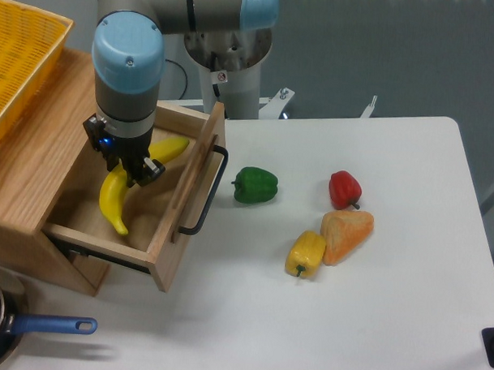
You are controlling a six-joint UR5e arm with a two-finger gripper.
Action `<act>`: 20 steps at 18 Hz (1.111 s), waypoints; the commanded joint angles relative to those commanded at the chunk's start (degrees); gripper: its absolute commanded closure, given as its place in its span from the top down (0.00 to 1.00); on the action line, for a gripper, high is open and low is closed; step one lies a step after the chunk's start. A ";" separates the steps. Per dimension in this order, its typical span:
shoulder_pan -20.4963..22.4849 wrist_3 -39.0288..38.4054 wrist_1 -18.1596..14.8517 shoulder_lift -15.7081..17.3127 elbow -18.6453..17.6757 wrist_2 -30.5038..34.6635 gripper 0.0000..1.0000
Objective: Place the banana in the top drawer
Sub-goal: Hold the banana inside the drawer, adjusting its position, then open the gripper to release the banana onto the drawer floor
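So the banana (114, 198) is down inside the top drawer (166, 231), which is pulled out of the light-oak cabinet (28, 169). It's smooth, bright yellow and curved, with its long axis running roughly from 1 o'clock to 7 o'clock: one end pokes out past the gripper toward the drawer front, the other points at the near corner. The gripper (132, 171) hangs straight over the banana's middle, black fingers pinched on it from either side, so the jaws are clamped on the fruit. The wrist above is grey metal with a glossy light-blue cap.

The drawer itself is a shallow wooden box with visible grain and a black metal bar handle (206, 192) on the front.

On the white tabletop (373, 303), at about 3 o'clock from the drawer, sits a glossy green bell pepper (254, 185). Further right is a red bell pepper (344, 188), with a tan-orange piece of bread below it touching a stubby yellow bell pepper (305, 253).

A yellow plastic mesh basket (20, 59) sits on the cabinet at 10 o'clock, and a dark pan with a blue handle (51, 325) is at 7 o'clock.
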 joint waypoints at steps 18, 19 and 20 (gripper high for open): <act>0.00 0.09 1.06 0.35 -0.26 0.26 0.58; 0.09 0.26 1.14 0.53 -0.18 0.26 0.58; 0.17 0.87 0.97 0.70 -0.09 0.26 0.60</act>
